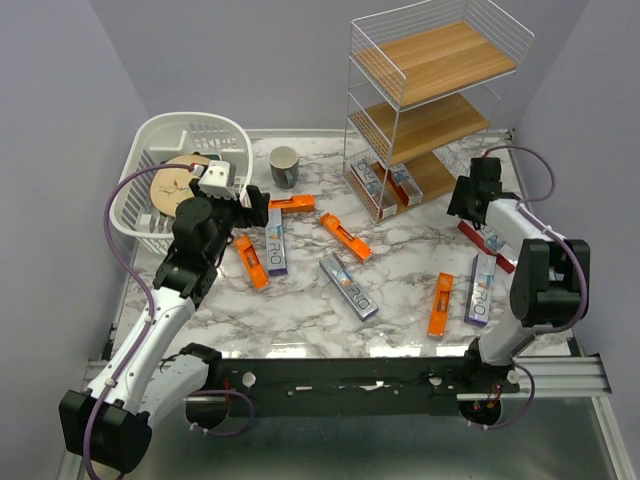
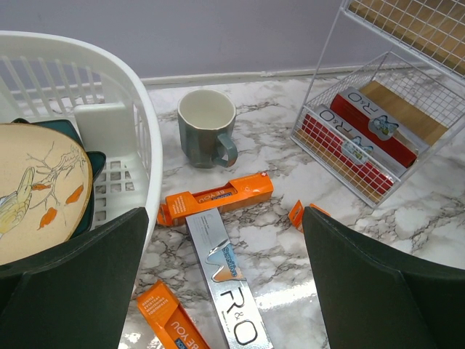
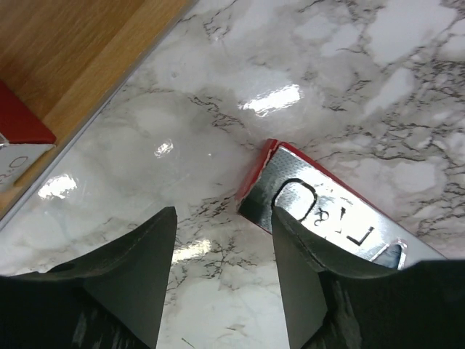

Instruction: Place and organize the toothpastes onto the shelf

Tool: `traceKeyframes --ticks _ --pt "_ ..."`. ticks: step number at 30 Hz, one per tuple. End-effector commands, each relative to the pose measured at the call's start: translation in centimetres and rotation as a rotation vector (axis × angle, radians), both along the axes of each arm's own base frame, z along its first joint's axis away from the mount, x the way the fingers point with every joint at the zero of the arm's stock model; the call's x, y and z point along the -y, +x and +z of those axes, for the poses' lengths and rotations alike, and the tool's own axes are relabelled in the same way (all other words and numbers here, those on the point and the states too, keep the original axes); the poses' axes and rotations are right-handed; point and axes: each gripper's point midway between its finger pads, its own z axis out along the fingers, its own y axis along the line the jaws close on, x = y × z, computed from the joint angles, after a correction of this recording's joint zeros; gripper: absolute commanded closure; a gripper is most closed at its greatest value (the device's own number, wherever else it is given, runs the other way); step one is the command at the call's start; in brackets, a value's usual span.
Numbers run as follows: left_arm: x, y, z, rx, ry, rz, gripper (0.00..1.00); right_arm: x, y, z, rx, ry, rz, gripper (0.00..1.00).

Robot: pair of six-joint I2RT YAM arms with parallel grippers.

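Toothpastes lie scattered on the marble table: orange boxes (image 1: 346, 237) (image 1: 440, 304), silver-purple ones (image 1: 348, 286) (image 1: 479, 290). Two silver-red boxes (image 1: 385, 185) lie on the bottom board of the shelf (image 1: 440, 60). My left gripper (image 1: 250, 205) hangs wide open over a silver box (image 2: 225, 280), with an orange box (image 2: 216, 198) just beyond it. My right gripper (image 3: 224, 214) is open low over bare marble beside the shelf. A silver-red box (image 3: 327, 211) lies just outside its right finger and partly under it; nothing sits between the fingers.
A white plastic basket (image 1: 150, 150) holding plates stands at the back left. A grey mug (image 1: 284, 167) stands between the basket and the shelf. The shelf's bottom board (image 3: 80, 58) lies just left of my right gripper. Purple walls enclose the table.
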Motion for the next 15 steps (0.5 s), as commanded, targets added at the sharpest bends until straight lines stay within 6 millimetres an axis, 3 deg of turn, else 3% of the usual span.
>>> traceKeyframes --ticks 1,2,7,13,15 --pt "-0.2 0.0 1.2 0.025 0.007 0.012 0.01 2.8 -3.1 2.4 0.081 0.021 -0.191 0.29" --pt "-0.3 0.0 1.2 0.027 0.006 0.014 0.01 3.2 -3.6 3.5 0.123 0.056 -0.243 0.26" --pt "-0.3 -0.1 1.5 0.037 -0.001 0.014 0.01 7.3 -7.6 3.7 0.172 0.143 -0.462 0.22" --pt "-0.2 -0.3 1.6 0.034 -0.007 0.007 0.01 10.9 -11.7 1.6 0.179 0.264 -0.677 0.19" --pt "-0.3 -0.3 1.7 0.038 -0.006 0.011 0.01 11.7 -12.7 0.7 0.171 0.290 -0.717 0.14"
